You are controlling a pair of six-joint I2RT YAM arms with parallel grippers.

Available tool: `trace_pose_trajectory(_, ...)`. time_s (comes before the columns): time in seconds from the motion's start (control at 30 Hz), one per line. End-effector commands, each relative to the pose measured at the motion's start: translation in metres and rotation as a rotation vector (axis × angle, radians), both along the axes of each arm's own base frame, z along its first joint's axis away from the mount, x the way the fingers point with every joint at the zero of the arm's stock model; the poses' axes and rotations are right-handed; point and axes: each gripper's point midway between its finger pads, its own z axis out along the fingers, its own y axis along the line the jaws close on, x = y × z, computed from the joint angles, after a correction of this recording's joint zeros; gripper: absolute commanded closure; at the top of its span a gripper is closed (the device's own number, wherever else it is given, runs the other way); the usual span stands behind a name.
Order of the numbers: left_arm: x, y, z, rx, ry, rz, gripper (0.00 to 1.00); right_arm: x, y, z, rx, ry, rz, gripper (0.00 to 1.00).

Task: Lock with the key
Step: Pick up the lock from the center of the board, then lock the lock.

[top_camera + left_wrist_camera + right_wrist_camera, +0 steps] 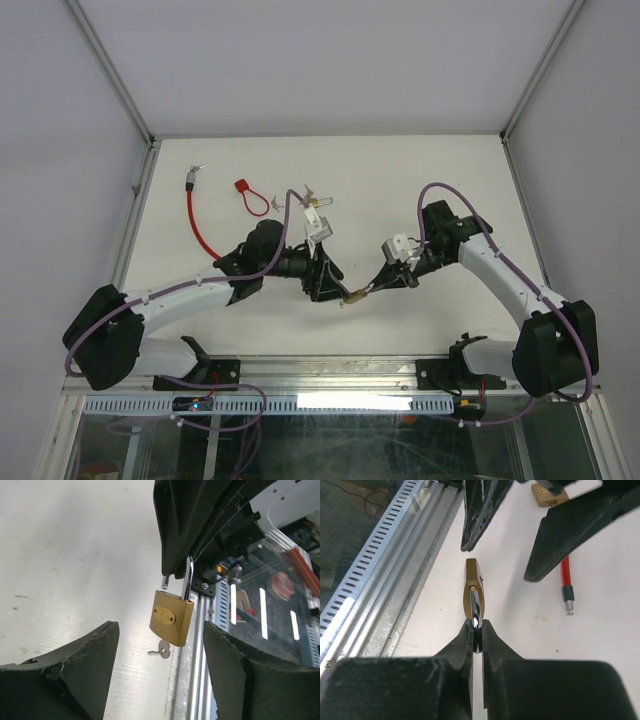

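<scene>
Jaws: R gripper point(477, 625) pinches lock point(472, 587) tight, L gripper point(160, 623) wide & empty; next L should prob grab key point(161, 651) & turn it.

The top view looks down from high above and behind the arm bases, taking in the whole counter point(400, 180). The left wrist view sits low and close, looking past its own fingers point(75, 680) toward the front rail point(199, 645). The right wrist view, closer still, faces leftward along that rail. All three share the padlock point(355, 296).
</scene>
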Motion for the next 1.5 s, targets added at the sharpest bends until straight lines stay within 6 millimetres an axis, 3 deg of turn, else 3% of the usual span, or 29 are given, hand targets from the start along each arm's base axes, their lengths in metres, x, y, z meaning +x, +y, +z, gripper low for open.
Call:
trace_pose_trajectory(0.0, 0.031, 0.014, 0.044, -0.131, -0.199, 0.213, 0.3, 0.012, 0.008, 0.035, 0.069, 0.058, -0.067, 1.0)
trace_pose_trajectory(0.07, 0.033, 0.029, 0.052, -0.184, -0.263, 0.292, 0.25, 0.016, 0.008, 0.038, 0.066, 0.076, -0.09, 1.0)
trace_pose_trajectory(0.2, 0.022, 0.059, 0.079, -0.387, -0.384, 0.396, 0.01, 0.023, 0.009, 0.043, 0.064, 0.115, -0.132, 1.0)
trace_pose_trajectory(0.33, -0.003, 0.078, 0.097, -0.577, -0.48, 0.378, 0.01, 0.028, 0.011, 0.047, 0.06, 0.177, -0.173, 1.0)
trace_pose_trajectory(0.5, -0.02, 0.067, 0.087, -0.584, -0.53, 0.293, 0.03, 0.029, 0.012, 0.051, 0.065, 0.221, -0.188, 1.0)
trace_pose_trajectory(0.67, -0.014, 0.053, 0.072, -0.529, -0.622, 0.357, 0.04, 0.028, 0.012, 0.051, 0.072, 0.233, -0.183, 1.0)
trace_pose_trajectory(1.03, 0.008, 0.015, 0.048, -0.451, -0.533, 0.351, 0.3, 0.026, 0.013, 0.05, 0.081, 0.241, -0.174, 1.0)
trace_pose_trajectory(1.37, 0.005, -0.004, 0.043, -0.468, -0.501, 0.281, 0.49, 0.024, 0.013, 0.051, 0.09, 0.243, -0.164, 1.0)
trace_pose_trajectory(1.47, 0.005, -0.009, 0.033, -0.446, -0.489, 0.264, 0.54, 0.024, 0.014, 0.051, 0.093, 0.246, -0.161, 1.0)
